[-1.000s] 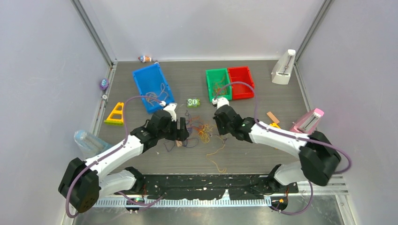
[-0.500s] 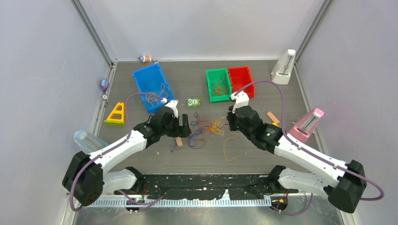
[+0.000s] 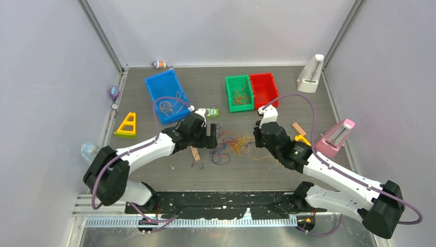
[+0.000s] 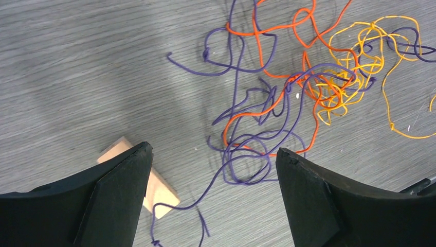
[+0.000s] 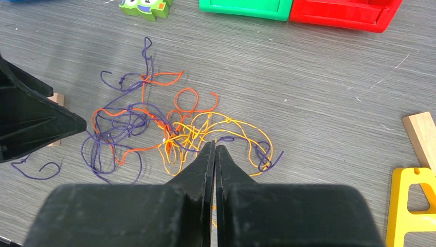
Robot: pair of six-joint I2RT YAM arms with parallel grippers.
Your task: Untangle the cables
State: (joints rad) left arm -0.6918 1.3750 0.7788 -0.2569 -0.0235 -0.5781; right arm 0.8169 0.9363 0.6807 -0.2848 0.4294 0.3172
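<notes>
The cables [image 3: 231, 144] lie as a loose tangle of thin purple, orange and yellow strands on the grey table between my two grippers. In the left wrist view the purple and orange loops [image 4: 267, 113] lie ahead of my left gripper [image 4: 213, 154], which is open and empty, with one purple strand trailing between its fingers. My left gripper [image 3: 211, 138] is at the tangle's left edge. My right gripper [image 5: 214, 146] is shut at the yellow strands [image 5: 226, 128], with a yellow strand showing in the slit between its fingers. It sits at the tangle's right edge [image 3: 255, 140].
A small wooden block [image 4: 154, 190] lies by my left finger. A blue bin [image 3: 154, 82] and a green bin [image 3: 229, 92] hold some strands; a red bin [image 3: 267, 77] adjoins the green one. A green toy block [image 3: 211, 112], yellow triangle [image 3: 127, 125], wooden piece [image 5: 424, 134] and yellow piece [image 5: 411, 206] lie around.
Both grippers have moved away from the arm bases and to the right. The tangle has shifted right with the right gripper, and a trailing yellow strand has been dragged along.
</notes>
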